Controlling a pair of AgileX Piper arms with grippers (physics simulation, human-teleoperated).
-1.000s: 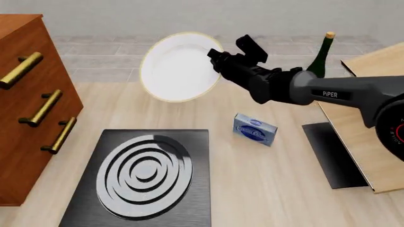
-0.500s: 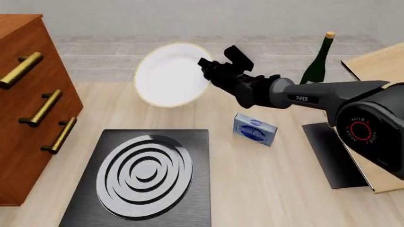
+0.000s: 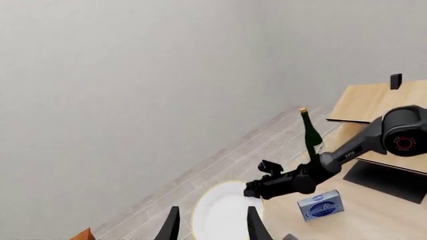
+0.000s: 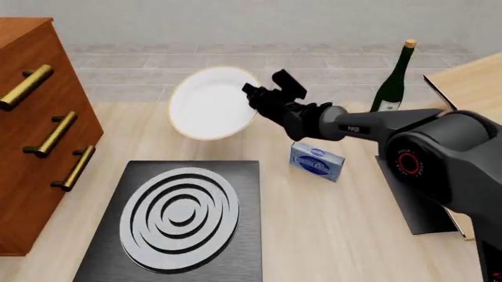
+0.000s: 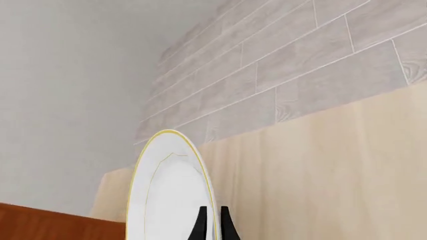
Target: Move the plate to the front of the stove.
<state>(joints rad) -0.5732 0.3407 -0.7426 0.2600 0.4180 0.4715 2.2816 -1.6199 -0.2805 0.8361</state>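
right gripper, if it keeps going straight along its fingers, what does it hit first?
Nothing new: the right gripper is already clamped on the plate rim. Beyond the plate, the right wrist view shows bare table and then grey tiles and wall; depth is unclear.

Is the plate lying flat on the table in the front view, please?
No, the plate is held tilted above the table by the right gripper clamped on its rim.

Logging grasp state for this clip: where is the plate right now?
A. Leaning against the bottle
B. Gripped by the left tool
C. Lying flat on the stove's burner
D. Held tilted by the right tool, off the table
D: the right tool pinches the plate at its rim, tilted, beyond the stove; the right wrist view shows its fingers closed on the rim.
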